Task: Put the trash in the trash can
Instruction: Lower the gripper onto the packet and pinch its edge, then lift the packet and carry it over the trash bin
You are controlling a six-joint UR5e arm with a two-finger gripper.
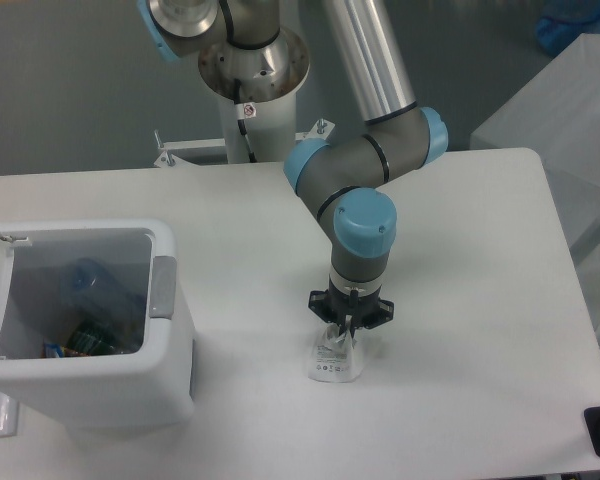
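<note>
The gripper (345,325) points straight down just right of the frame's centre, its two fingers drawn close together and pinching the upper edge of the packet (335,362). The packet, whitish and translucent with a small printed label, lies on the white table (480,300) directly under the fingers, its lower part resting on the surface while the top bunches up between them. Above the gripper rises the grey arm with its light-blue joint caps, bending back toward the upper middle of the frame. At the lower left stands the trash can (165,360), well apart from the packet, its lid swung open; inside, the bottle (95,285) lies slanted among other dark items.
</note>
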